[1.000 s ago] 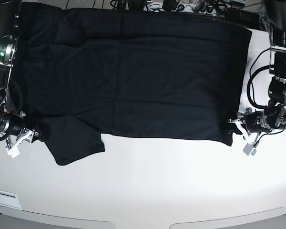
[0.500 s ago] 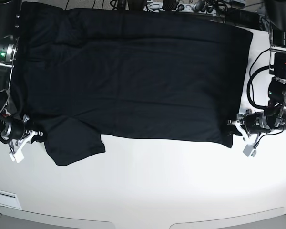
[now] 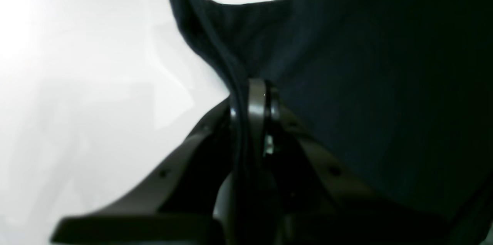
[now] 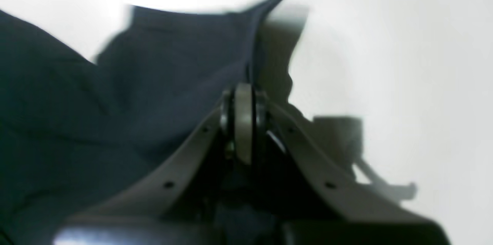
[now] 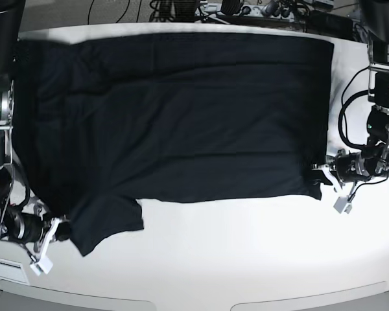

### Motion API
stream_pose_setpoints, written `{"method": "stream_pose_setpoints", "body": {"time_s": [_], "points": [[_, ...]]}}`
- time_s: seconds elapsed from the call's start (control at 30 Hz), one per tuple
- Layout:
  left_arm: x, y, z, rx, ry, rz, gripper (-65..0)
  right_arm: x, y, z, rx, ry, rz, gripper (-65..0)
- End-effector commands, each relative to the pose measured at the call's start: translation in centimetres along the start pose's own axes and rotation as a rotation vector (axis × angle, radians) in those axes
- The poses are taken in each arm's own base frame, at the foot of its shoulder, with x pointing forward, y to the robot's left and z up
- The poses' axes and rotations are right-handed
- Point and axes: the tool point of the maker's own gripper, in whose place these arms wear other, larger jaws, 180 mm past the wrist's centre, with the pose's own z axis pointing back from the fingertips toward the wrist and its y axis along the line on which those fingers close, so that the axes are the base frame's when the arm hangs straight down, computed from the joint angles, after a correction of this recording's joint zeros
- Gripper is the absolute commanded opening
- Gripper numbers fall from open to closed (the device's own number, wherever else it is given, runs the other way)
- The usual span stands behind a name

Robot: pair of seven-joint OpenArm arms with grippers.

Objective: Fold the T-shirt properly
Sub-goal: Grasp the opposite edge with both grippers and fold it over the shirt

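Now left tool (image 5: 319, 175) clamped on T-shirt (image 5: 181, 116) hem corner; right tool (image 5: 57, 228) clamped on sleeve edge.

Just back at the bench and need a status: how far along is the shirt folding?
Early. Done: both end effectors are shut on the T-shirt, the left end effector on a hem corner, the right end effector at the sleeve edge. In hand: those two pinches. Left: every fold; the shirt lies spread on the white table with its near edge held up, sleeve still sticking out.
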Motion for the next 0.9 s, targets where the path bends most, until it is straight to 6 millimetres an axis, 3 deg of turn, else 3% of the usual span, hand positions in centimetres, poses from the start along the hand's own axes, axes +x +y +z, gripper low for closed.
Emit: {"method": "stream_pose_setpoints", "body": {"time_s": [0.0, 0.13, 0.33, 0.47, 0.63, 0.77, 0.87], "points": [[1.1, 1.1, 1.3, 0.040, -0.010, -0.017, -65.0, 2.9, -0.9, 1.6, -0.028, -0.075, 0.010, -65.0], [1.1, 1.3, 1.8, 0.037, -0.007, -0.042, -65.0, 2.5, -0.9, 1.4, -0.028, -0.064, 0.005, -65.0], [1.1, 0.4, 2.8, -0.048, -0.009, -0.106, -65.0, -1.3, -0.4, 0.7, 0.013, 0.020, -0.044, -65.0], [0.6, -1.1, 3.9, -0.154, 0.013, -0.110, -65.0, -3.1, 0.1, 1.6, 0.080, 0.059, -0.115, -65.0], [0.6, -1.4, 5.7, -0.200, 0.029, -0.085, -65.0, -3.4, -1.4, 3.5, 0.065, 0.057, -0.144, -65.0], [1.5, -3.5, 7.3, -0.280, 0.020, -0.117, -65.0, -4.1, -2.5, 4.5, 0.038, 0.076, -0.149, -65.0], [1.2, -5.3, 7.7, -0.295, 0.084, -0.225, -65.0, -4.7, -2.1, 4.5, 0.053, 0.115, -0.152, -65.0]]}}
